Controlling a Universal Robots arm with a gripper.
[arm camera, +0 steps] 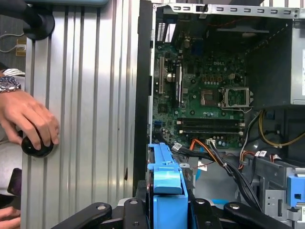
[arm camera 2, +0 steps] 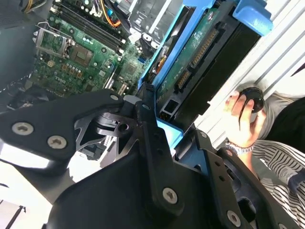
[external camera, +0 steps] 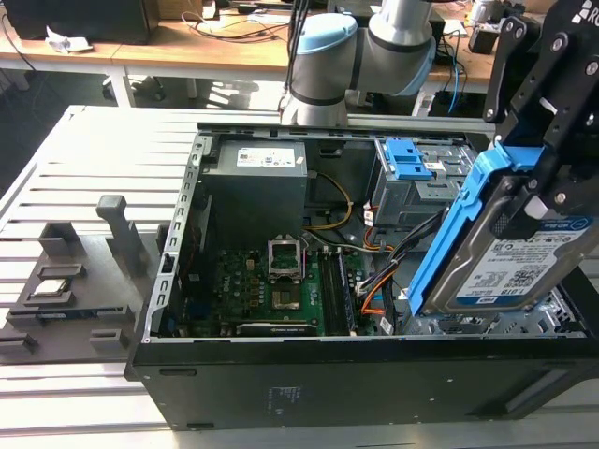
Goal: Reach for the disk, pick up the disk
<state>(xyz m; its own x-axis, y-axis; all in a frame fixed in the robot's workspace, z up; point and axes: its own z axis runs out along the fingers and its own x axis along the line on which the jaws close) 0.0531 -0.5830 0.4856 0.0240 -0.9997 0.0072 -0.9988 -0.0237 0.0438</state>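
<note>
The disk (external camera: 510, 257), a silver hard drive with a white-and-blue label and a blue bracket, hangs tilted on edge above the open computer case (external camera: 281, 379) at the exterior view's right. My black gripper (external camera: 541, 173) is shut on its upper end. In the second wrist view the disk (arm camera 2: 200, 52) shows its green circuit-board side, with the gripper (arm camera 2: 178, 140) closed across its blue bracket. In the first wrist view the disk (arm camera: 167, 183) is seen edge-on as a blue bracket standing between the two fingers of the gripper (arm camera: 167, 212).
The case holds a motherboard (external camera: 271, 281), a power supply (external camera: 257, 187), loose cables (external camera: 379, 281) and a fixed blue drive-bay clip (external camera: 407, 159). A grey foam tray (external camera: 75, 290) with parts lies at the exterior view's left. A person's hand (arm camera: 31, 119) rests on a black knob (arm camera: 35, 148) beside the case.
</note>
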